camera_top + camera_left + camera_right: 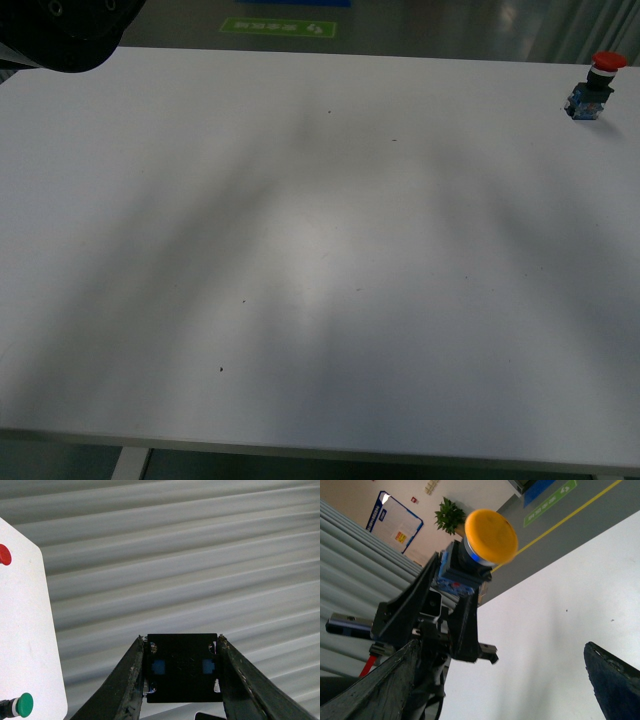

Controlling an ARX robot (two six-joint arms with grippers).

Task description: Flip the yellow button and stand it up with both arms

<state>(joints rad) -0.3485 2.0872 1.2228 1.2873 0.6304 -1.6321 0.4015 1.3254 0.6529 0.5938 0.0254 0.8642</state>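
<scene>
We are pinching the yellow button (491, 536) by its black-and-blue block in our left gripper (181, 639), holding it in the air, clear of the white table (320, 260). Our right gripper (502, 647) is facing it, fingers spread wide. A red-capped switch (598, 85) is sitting near the table's 2 o'clock corner, and a dark arm part (65, 35) is showing at 11 o'clock.
</scene>
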